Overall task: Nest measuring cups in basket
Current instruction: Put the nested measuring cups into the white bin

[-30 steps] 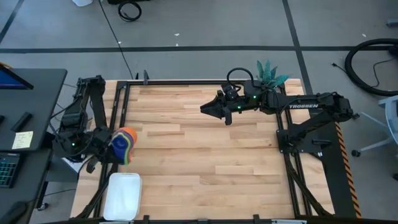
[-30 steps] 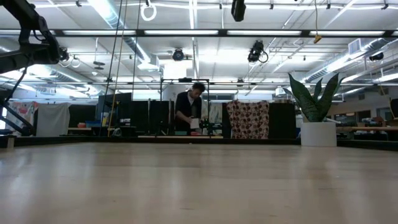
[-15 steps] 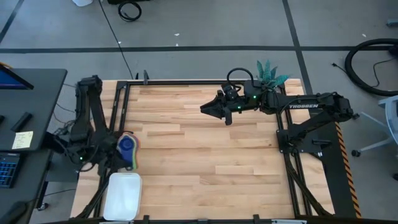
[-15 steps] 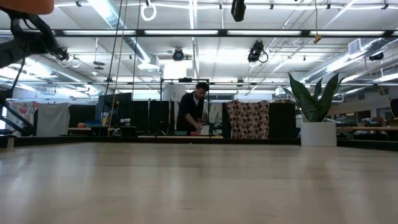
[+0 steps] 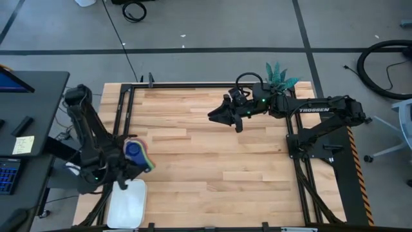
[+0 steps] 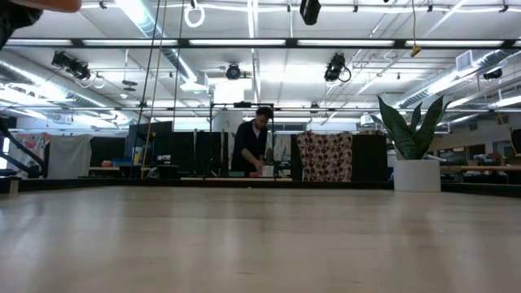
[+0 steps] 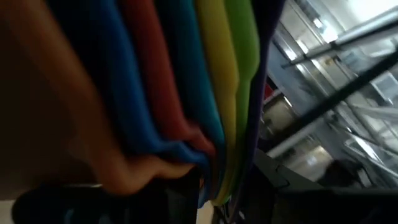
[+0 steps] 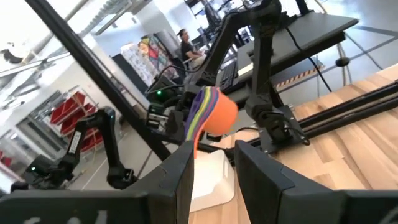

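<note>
Left gripper: clenched on the stacked measuring cups, held in the air just above the far end of the white basket, by the table's left edge.
Cups: light, hard, smooth plastic; likely slippery.
Best hold: squeeze the stacked handles together.
Right gripper: waits empty, fingers apart, over the table's far middle.

The basket lies at the table's front left corner. The stacked cups hang in the left gripper above the table's left edge, just behind the basket. The right gripper hovers over the rear middle of the table, well apart from them. A plant stands at the rear right corner.
</note>
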{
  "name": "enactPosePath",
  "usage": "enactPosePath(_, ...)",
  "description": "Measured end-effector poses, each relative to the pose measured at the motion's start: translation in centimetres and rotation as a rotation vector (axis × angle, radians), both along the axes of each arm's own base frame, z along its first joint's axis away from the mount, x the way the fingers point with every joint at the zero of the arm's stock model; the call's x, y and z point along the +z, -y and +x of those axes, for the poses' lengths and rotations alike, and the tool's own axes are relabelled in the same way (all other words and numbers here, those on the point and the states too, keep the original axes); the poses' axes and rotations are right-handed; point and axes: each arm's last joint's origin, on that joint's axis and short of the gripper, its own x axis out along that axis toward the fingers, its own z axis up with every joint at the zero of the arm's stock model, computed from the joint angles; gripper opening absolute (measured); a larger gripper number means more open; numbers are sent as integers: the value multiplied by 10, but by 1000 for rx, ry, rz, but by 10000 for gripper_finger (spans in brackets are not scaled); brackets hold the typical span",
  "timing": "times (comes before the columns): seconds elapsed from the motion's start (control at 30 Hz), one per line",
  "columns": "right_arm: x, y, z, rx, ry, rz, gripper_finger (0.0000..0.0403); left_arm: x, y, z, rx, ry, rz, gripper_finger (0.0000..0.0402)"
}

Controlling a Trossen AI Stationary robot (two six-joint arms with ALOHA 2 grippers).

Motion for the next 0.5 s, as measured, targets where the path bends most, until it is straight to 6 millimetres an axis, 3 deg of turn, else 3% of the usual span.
enactPosePath(0.3,0,-1,-1,72,5,-21,122,-10,3,35,156,16,-41,85)
enactPosePath(0.5,0,-2,-1,112,6,-20,122,-13,19,33,116,23,-63,85)
